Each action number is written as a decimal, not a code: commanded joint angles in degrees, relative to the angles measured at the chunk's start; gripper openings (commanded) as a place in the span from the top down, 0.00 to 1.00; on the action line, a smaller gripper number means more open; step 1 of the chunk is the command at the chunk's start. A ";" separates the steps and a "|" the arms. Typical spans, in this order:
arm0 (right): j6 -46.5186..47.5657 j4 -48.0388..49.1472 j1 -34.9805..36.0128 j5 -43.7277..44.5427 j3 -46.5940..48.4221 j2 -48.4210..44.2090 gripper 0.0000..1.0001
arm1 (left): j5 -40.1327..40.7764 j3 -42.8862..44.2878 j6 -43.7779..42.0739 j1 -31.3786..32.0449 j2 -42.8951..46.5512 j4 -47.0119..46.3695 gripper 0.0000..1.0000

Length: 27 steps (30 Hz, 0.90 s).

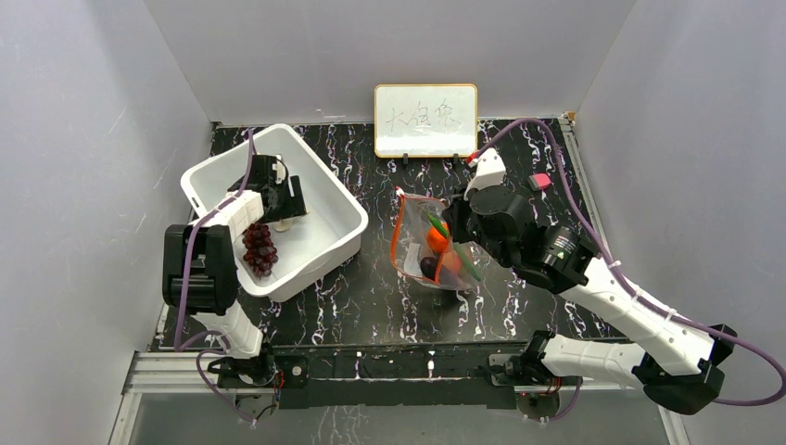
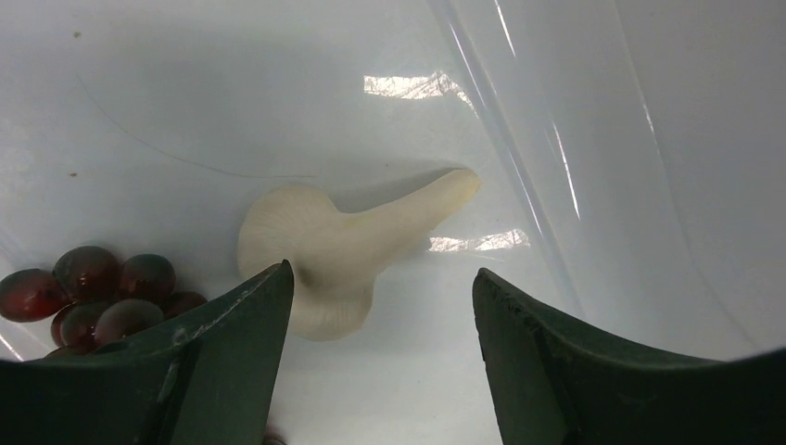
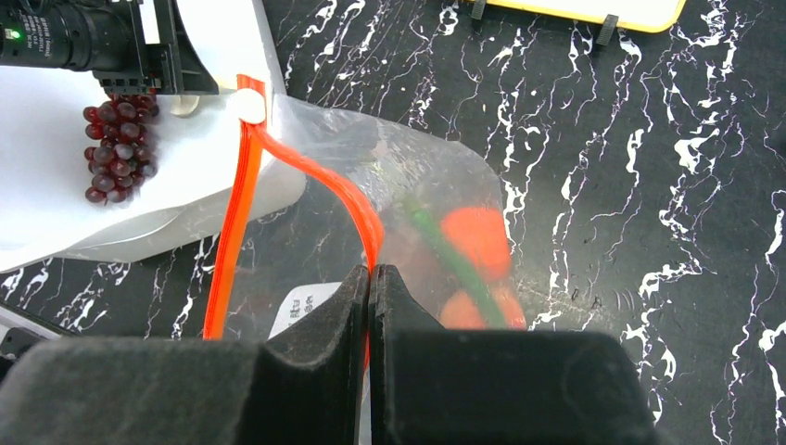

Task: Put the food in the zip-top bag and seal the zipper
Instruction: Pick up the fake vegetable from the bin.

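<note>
The clear zip-top bag [image 1: 428,243] stands mid-table, mouth open, with orange fruits [image 3: 475,237], a green piece and a dark piece inside. My right gripper [image 3: 371,273] is shut on the upper red-orange zipper strip [image 3: 320,181] and holds that lip up. The other strip [image 3: 230,232] hangs apart from it. My left gripper [image 2: 382,278] is open inside the white bin [image 1: 343,209], just above a whitish mushroom piece [image 2: 338,243]. The dark red grape bunch [image 1: 259,248] lies in the bin beside it, also in the left wrist view [image 2: 93,292].
A small whiteboard [image 1: 425,119] with a yellow frame stands at the back of the black marbled table [image 1: 371,297]. Grey walls close in both sides. The bin wall [image 2: 593,158] rises right of the mushroom.
</note>
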State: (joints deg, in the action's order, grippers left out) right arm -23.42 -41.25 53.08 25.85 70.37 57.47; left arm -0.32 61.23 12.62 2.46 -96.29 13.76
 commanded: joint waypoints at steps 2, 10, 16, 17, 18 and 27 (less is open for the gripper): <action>0.96 5.26 -0.16 1.39 1.52 0.14 1.00 | -2.53 0.93 -1.84 -0.26 -1.73 -1.20 0.34; 0.92 5.40 -0.17 1.25 2.05 0.40 1.00 | -4.53 2.01 -5.31 -0.25 -3.71 -0.97 0.54; 0.44 5.48 -0.16 0.98 1.63 0.49 1.00 | -6.07 2.53 -5.95 -0.26 -2.97 -0.34 0.77; 0.40 5.48 -0.17 0.96 1.47 0.45 1.00 | -6.24 2.57 -5.99 -0.23 -2.70 -0.17 0.80; 0.27 5.51 -0.17 0.96 1.26 0.45 1.00 | -6.46 2.51 -6.03 -0.26 -2.25 -0.10 0.83; -1.06 5.31 -0.17 1.38 0.30 0.10 1.00 | -8.31 3.03 -6.67 -0.17 1.18 1.18 1.00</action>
State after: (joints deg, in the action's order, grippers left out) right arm -23.46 -40.27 53.08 25.78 70.37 58.37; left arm -6.68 61.95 6.79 2.37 -99.61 13.63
